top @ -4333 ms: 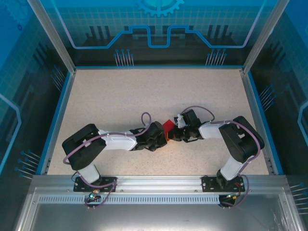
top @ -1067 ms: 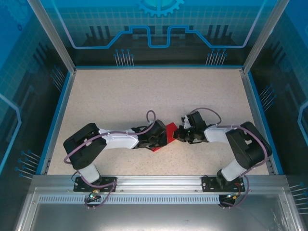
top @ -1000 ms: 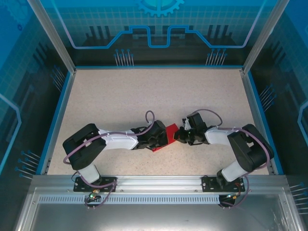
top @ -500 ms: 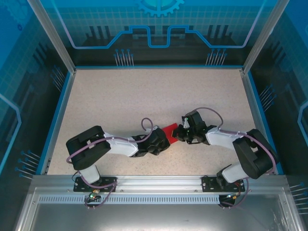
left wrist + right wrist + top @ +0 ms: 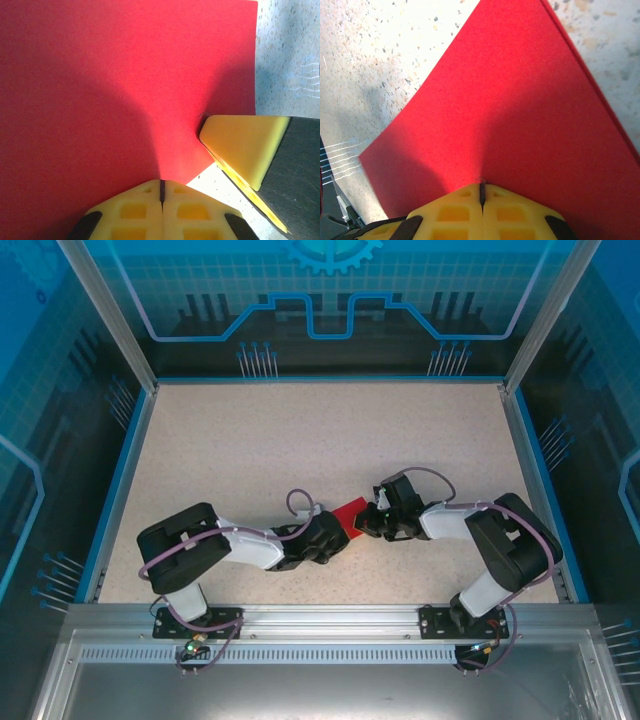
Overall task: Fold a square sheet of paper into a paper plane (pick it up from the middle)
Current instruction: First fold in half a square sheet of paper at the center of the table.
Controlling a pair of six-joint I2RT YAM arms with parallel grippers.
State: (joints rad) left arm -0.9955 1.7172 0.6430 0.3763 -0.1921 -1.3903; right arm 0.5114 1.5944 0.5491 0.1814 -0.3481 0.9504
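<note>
The square sheet of paper (image 5: 349,510) is held low over the table (image 5: 250,440), near its middle. The left gripper (image 5: 161,186) and right gripper (image 5: 481,189) each pinch fully closed on its edge. An early fold seems underway; next, the edges need aligning. The close-set grippers crowd each other.

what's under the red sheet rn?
Speckled tabletop shows past the edges of the red sheet. Whatever lies directly beneath is covered by the paper itself. The left pincer and the right pincer are each shut on an edge.
</note>
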